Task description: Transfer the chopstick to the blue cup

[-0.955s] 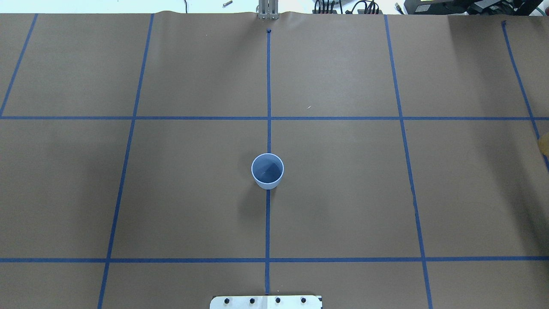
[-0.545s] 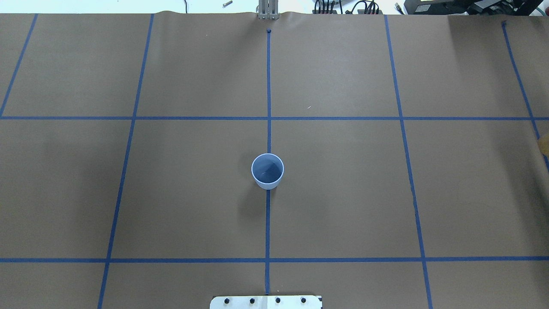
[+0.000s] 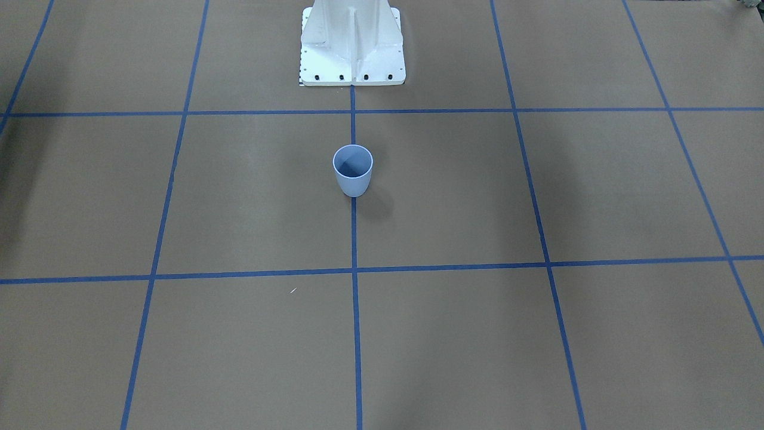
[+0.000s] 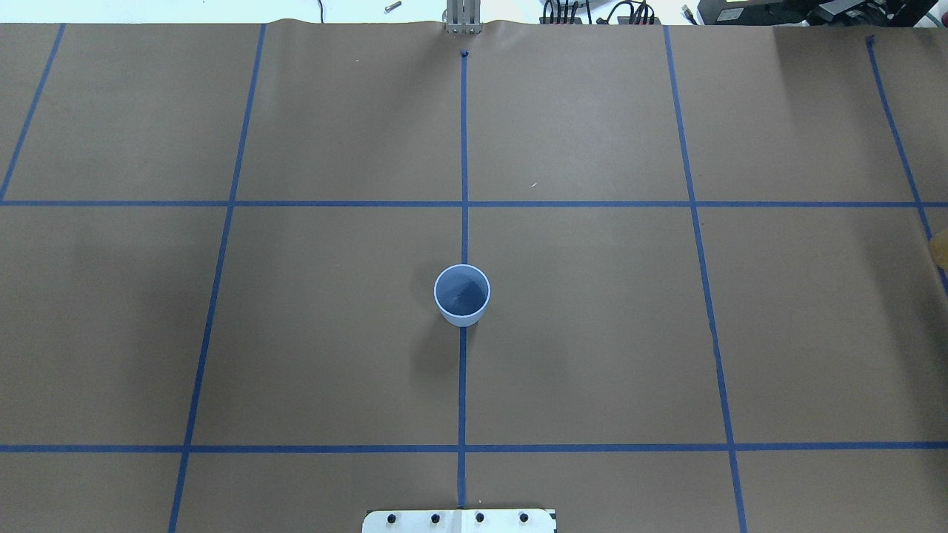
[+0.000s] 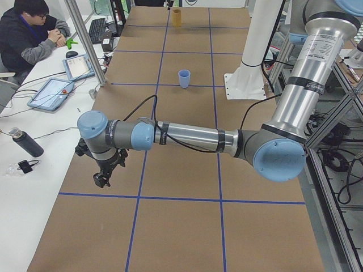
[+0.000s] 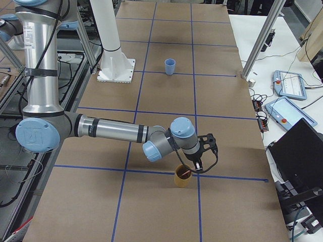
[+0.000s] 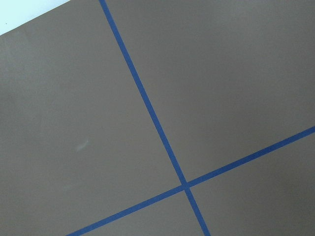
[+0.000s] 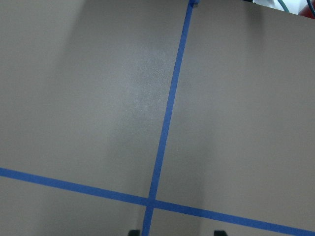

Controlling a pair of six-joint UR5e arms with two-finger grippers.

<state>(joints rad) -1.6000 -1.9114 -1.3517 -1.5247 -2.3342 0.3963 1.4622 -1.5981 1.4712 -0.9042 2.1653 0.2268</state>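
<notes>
Item 1, blue cup (image 4: 462,318): upright on the brown-papered worktop (image 4: 592,333), just below the middle of the overhead view, on the central blue tape line (image 4: 464,133); nothing shows inside it, so you may enter it as unfilled.

Item 2, chopstick: you cannot make it out for certain in any view; it is not on the open paper around the blue cup; my judgement is that it stands in the tan cup (image 6: 181,180), lower centre of the right side view and well apart from the blue cup, though the detail at that mouth is too small to settle.

Item 3, right end effector (image 6: 198,162): hangs just over the tan cup's mouth; in its own wrist view two dark tips (image 8: 133,232) show at the bottom edge, well apart with only paper between them; read it as spread and holding nothing.

Item 4, left end effector (image 5: 103,180): low over the paper at the left of the left side view, far from both cups; it is spread.

Item 5, person (image 5: 28,34): seated at upper left of the left side view, tablets (image 5: 54,93) nearby.

Progress: nothing delivered; the pick-up is, by my reading, the step in hand; the grasp, the lift, the carry to the middle and the release into the blue cup all remain.
</notes>
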